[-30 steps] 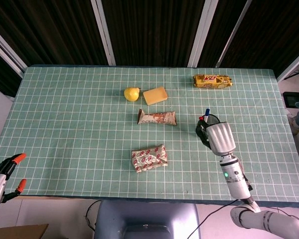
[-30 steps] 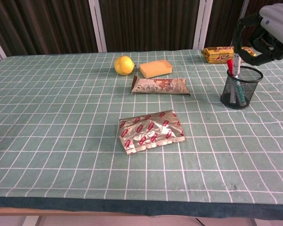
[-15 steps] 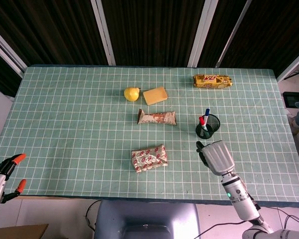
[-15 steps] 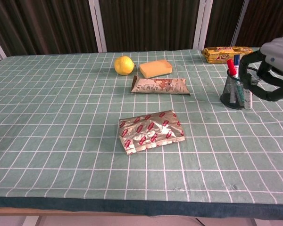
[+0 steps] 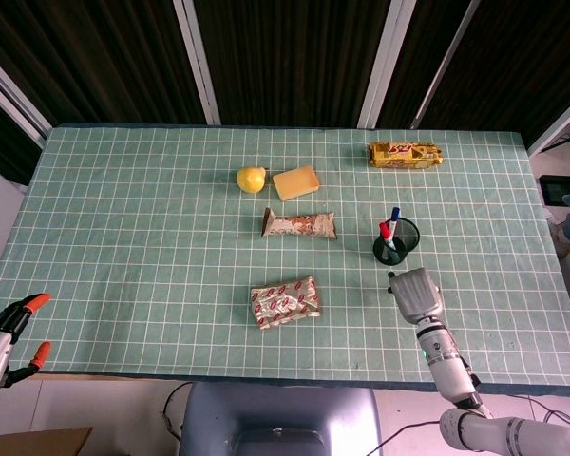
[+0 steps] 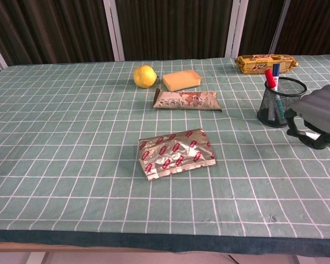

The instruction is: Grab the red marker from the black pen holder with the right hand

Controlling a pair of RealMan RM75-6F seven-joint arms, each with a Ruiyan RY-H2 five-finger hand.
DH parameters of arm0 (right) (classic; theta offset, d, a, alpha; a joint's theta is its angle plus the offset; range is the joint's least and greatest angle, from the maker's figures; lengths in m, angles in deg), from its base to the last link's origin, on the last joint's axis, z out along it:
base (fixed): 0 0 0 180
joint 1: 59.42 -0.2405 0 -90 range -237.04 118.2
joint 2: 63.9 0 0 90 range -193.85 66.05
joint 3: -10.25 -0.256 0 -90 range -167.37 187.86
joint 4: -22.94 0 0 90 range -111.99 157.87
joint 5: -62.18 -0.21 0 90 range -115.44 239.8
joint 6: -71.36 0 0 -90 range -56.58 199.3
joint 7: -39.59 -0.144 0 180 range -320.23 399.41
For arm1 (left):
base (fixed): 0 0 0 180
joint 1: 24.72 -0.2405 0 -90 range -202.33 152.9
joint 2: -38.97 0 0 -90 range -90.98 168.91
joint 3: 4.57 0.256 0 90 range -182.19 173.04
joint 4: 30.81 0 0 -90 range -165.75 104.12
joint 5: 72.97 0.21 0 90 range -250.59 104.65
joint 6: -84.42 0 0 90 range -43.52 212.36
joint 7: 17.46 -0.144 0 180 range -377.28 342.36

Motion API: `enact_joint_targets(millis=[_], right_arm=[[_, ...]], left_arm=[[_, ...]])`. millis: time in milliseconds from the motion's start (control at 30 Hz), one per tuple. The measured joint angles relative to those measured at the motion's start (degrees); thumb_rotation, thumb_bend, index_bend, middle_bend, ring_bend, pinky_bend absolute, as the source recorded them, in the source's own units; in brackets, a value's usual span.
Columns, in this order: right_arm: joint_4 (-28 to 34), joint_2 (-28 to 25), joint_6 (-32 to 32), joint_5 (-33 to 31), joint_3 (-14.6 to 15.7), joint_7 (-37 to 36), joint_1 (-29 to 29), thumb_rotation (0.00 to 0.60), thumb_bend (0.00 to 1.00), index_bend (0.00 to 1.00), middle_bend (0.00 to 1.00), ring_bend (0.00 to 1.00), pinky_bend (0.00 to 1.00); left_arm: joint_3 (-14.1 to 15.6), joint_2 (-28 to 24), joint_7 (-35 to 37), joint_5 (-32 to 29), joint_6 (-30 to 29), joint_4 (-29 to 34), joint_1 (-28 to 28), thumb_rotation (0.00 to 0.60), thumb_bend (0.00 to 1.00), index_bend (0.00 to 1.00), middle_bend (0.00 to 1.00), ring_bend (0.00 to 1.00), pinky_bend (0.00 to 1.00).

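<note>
right hand (image 6: 318, 118): we see it low over the table (image 5: 123, 237), just in front of the black pen holder (image 6: 280, 102) and apart from it; fingers curled under the palm. in the 0.5 s frame a white marker stood in its grip; now the marker shows between its fingers and at its right edge in the chest view, but we cannot tell whether it holds anything.
red marker (image 6: 270, 79): upright in the holder, beside a blue marker (image 6: 275, 70); untouched.
left hand (image 5: 9, 332): off the near-left table edge, orange-tipped fingers spread, holding nothing.
red foil packet (image 5: 285, 301): mid-table, near side.
brown snack bar (image 5: 299, 224): left of the holder.
lemon (image 5: 251, 179), yellow sponge (image 5: 295, 181): side by side, farther back.
yellow snack pack (image 5: 406, 153): far right.
</note>
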Motion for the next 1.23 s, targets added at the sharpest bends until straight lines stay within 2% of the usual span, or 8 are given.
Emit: enact_joint_targets(millis=[67,133,233,300,433,667,833,1233], right_arm=[[-0.52,0.24,-0.3,0.0,-0.03,-0.82,-0.04,0.6,0.43,0.2,1.0,1.0,1.0],[-1.03,0.16,-0.31,0.57,-0.02,-2.84,0.11,0.6,0.29,0.08,1.0,1.0,0.99],[-0.86,-0.62,0.26,2.65,0.27,-6.44,0.63,0.6,0.18,0.0,0.96,0.98,0.92],[-0.15,-1.85,1.36,5.18,0.71,-9.54,1.39,0.6,0.15,0.0,0.82,0.88,0.84],[2.98,-5.48,5.14,11.68,2.3,-16.93,3.84,0.6,0.14,0.01,0.48,0.5,0.61],[6.03,-10.32,19.33,27.56,6.31,-30.23,10.81,0.6,0.16,0.14,0.26,0.2,0.22],[6.98,-13.01,28.78,29.47,8.45,-37.02,19.31,0.6,0.25,0.13,0.18,0.12,0.17],[2.14,-12.01,29.9,31.1,7.15,-42.26,22.73,0.6,0.27,0.12,0.16,0.1,0.17]], left_arm=[[-0.01,-0.03,0.15,-0.04,-0.01,-0.03,-0.01,0.6,0.43,0.14,0.14,0.17,0.3],[0.02,-0.04,0.12,-0.02,0.04,-0.04,0.0,0.6,0.43,0.14,0.14,0.18,0.31],[0.06,-0.03,-0.14,0.02,0.19,0.02,0.06,0.6,0.43,0.14,0.14,0.18,0.31],[0.08,0.01,-0.41,0.0,0.25,0.07,0.07,0.6,0.43,0.14,0.14,0.18,0.31],[0.01,0.12,-0.92,-0.16,0.34,0.19,0.09,0.6,0.43,0.14,0.14,0.18,0.31],[-0.26,0.38,-2.02,-0.88,1.08,0.48,0.33,0.6,0.43,0.14,0.14,0.18,0.31],[-0.24,0.49,-2.84,-0.71,0.93,0.76,0.32,0.6,0.43,0.14,0.14,0.18,0.31],[-0.4,0.93,-4.01,-0.77,0.28,0.91,-0.02,0.6,0.43,0.14,0.14,0.17,0.31]])
